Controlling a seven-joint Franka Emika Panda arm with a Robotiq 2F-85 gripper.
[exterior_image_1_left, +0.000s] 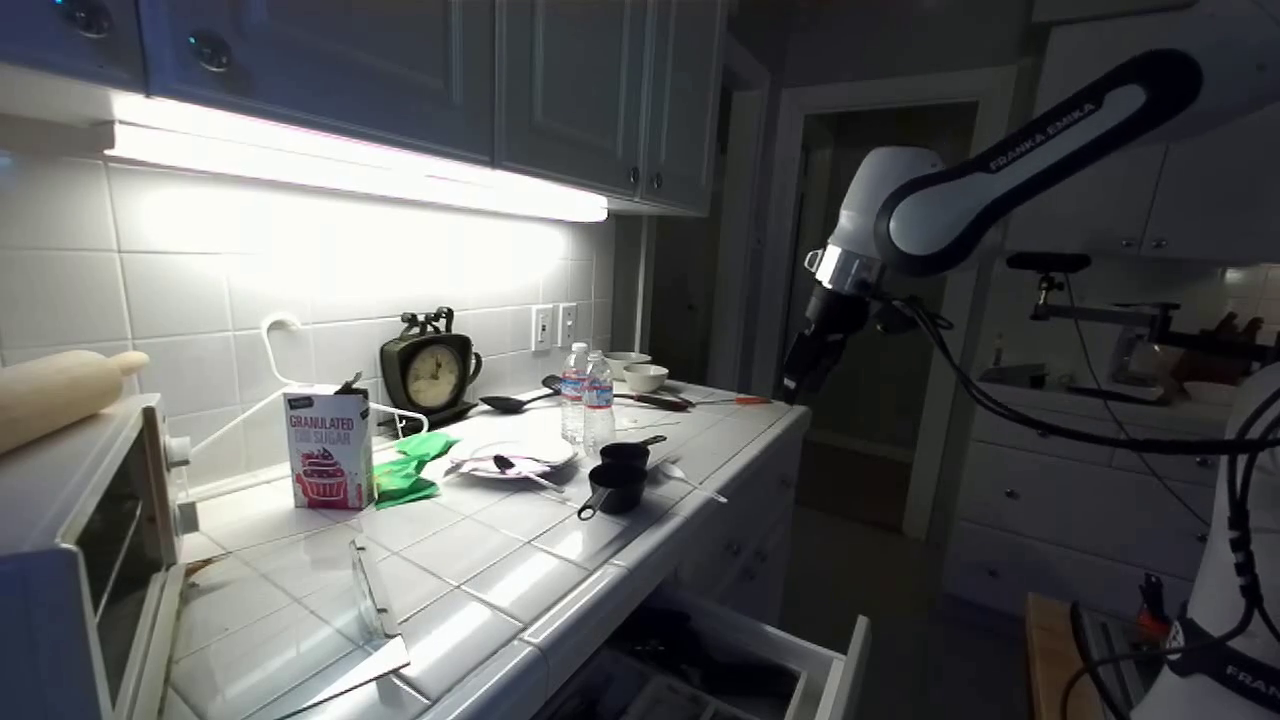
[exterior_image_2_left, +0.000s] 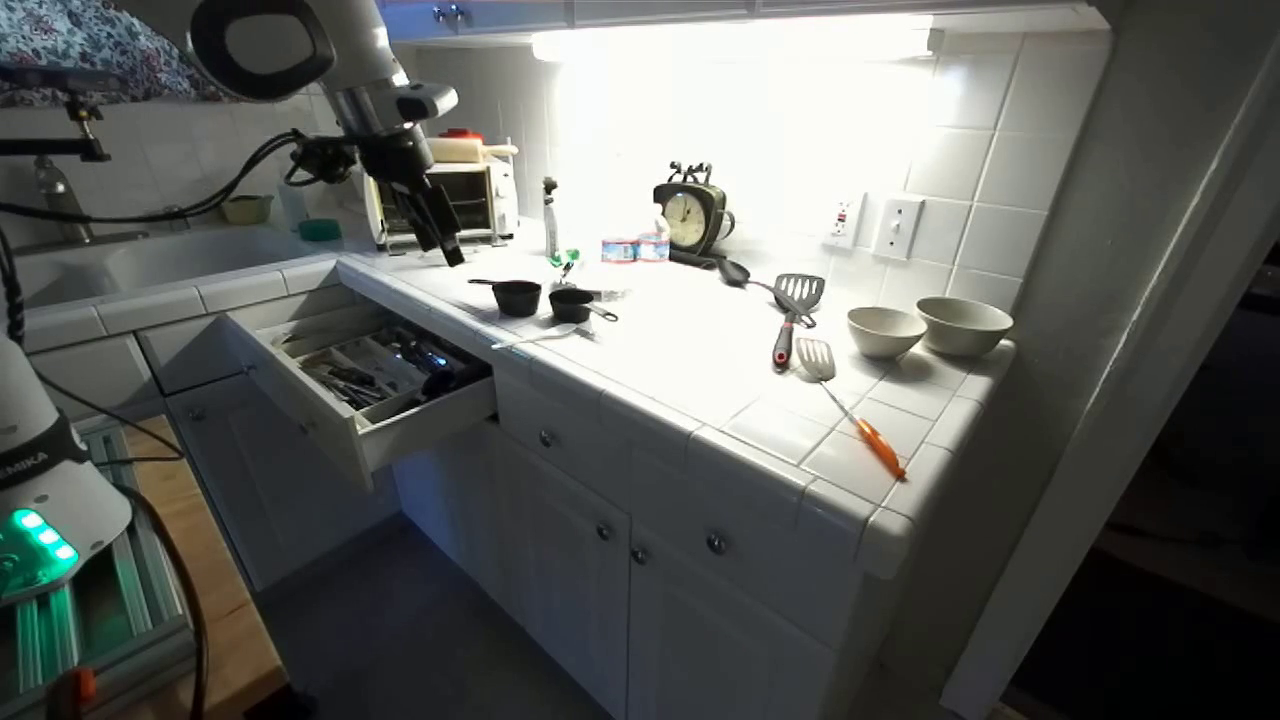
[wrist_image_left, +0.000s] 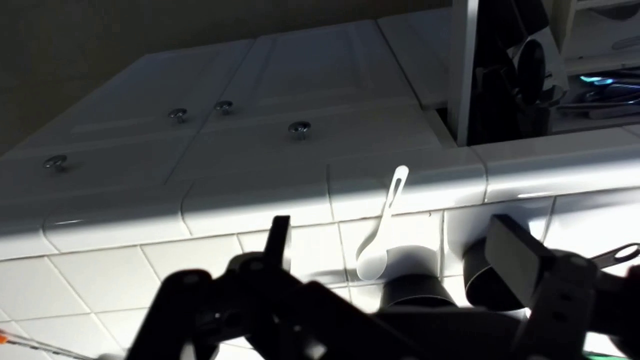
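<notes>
Jaws spread wide; white spoon (wrist_image_left: 373, 255) beside 2 black cups (exterior_image_1_left: 618, 487).

Rolling pin (exterior_image_1_left: 58, 392) on toaster oven (exterior_image_1_left: 75, 490), sugar box (exterior_image_1_left: 331, 450), clock (exterior_image_1_left: 437, 376)

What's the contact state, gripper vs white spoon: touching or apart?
Apart. In an exterior view, the gripper hangs in the air, a visible gap between it and the white spoon on the counter.
</notes>
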